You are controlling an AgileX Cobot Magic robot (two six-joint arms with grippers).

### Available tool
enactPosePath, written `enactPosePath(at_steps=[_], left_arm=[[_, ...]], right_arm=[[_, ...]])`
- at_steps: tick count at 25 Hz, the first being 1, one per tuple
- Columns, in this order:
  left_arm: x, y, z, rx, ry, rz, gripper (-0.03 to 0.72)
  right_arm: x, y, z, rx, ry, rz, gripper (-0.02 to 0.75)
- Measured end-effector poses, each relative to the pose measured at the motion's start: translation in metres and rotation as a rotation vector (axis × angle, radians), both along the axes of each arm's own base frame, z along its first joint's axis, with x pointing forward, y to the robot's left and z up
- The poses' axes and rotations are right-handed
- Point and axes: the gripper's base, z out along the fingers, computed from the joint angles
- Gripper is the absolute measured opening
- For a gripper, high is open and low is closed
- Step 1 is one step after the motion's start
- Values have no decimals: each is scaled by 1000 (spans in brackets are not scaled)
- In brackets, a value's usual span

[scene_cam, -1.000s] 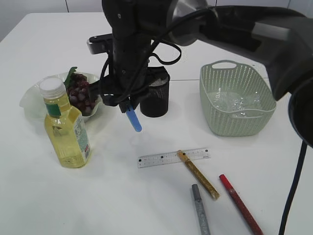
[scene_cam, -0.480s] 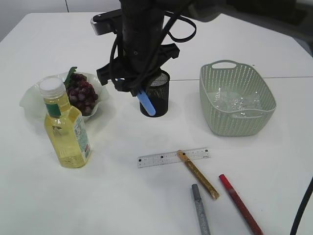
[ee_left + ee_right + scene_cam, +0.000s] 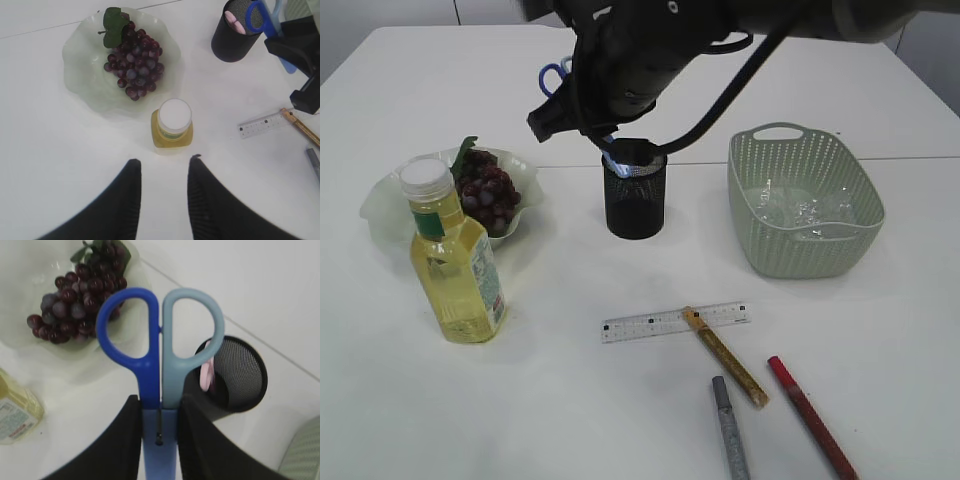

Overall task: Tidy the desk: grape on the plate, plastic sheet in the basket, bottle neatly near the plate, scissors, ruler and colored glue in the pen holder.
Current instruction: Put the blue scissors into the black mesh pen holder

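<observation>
Blue-handled scissors (image 3: 160,360) hang tip-down over the black mesh pen holder (image 3: 635,195). Purple grapes (image 3: 488,190) lie on the wavy pale-green plate (image 3: 380,205), the yellow-liquid bottle (image 3: 453,258) upright beside it. A clear ruler (image 3: 650,324) lies flat, touching the gold glue pen (image 3: 725,356).

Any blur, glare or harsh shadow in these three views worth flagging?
Exterior view: even light, soft shadows, the arm dark and smeared above the pen holder. Left wrist view: sharp on the bottle, the near left gripper fingers blurred. Right wrist view: scissors sharp, right gripper fingers soft, grape slightly soft.
</observation>
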Motion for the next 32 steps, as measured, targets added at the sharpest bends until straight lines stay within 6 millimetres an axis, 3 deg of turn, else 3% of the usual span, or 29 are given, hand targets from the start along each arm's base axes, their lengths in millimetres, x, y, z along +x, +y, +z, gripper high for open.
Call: enactPosePath(at_steps=[6,18,25,32], left_arm=[[0,0,0,-2,1,-1,235],[0,0,0,-3,2,-1,235],[0,0,0,-3,2,-1,235],[0,0,0,-3,2,-1,235]], right_arm=[[7,-4,-3,61,-166,22,153],[55,-38,-10,239,-326,-8,153],[76,-43,-47,251,-310,0,153],[89,-47,-67,298,-338,33,153]])
